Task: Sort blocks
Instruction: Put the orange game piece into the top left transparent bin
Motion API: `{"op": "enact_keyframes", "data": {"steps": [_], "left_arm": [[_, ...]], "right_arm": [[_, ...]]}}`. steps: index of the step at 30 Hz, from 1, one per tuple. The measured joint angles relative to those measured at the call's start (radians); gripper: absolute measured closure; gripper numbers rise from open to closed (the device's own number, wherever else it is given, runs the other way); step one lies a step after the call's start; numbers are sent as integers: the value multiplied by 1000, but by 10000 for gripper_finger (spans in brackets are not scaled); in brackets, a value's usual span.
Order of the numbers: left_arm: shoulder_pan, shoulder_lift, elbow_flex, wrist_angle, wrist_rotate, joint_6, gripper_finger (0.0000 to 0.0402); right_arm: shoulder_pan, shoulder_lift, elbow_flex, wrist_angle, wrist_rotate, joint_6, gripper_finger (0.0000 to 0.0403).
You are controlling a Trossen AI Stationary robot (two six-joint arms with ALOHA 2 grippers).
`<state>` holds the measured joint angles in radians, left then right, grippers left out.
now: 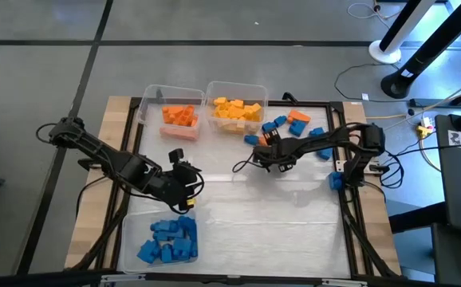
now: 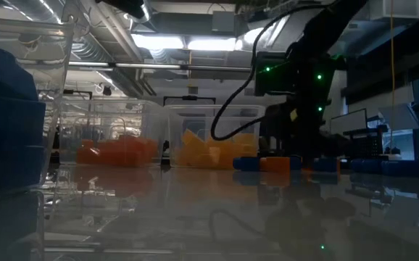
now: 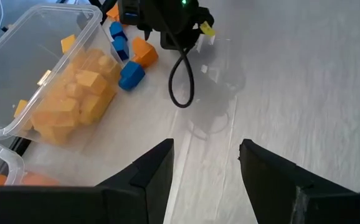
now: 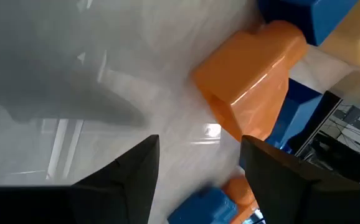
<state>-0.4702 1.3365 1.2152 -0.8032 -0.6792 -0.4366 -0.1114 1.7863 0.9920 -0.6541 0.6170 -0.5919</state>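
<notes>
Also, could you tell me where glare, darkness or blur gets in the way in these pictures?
Low view: backlit by ceiling lights, arm silhouetted, nearest blue blocks blurred. Right wrist view: orange block soft from closeness, with glare on the table. High view: evenly lit and sharp.

A robotics lab, this one: exposed ducts (image 2: pixel 86 43) and strip lights (image 2: pixel 195 43) run across the top of the low view. Upper right from above, cables (image 1: pixel 358 76) trail over grey floor (image 1: pixel 39 72) past stand bases (image 1: pixel 398 84), beside the wood-edged counter (image 1: pixel 119 112).
</notes>
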Motion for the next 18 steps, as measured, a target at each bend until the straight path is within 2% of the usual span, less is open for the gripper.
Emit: {"op": "enact_keyframes", "data": {"steps": [9,18], "left_arm": [[0,0,0,0,0,2,233],[0,0,0,-1,0,7,233]], "right_arm": [[-15,0,-55,173,31,-41,180],[-12,-1,-58,155,41,-42,233]]}}
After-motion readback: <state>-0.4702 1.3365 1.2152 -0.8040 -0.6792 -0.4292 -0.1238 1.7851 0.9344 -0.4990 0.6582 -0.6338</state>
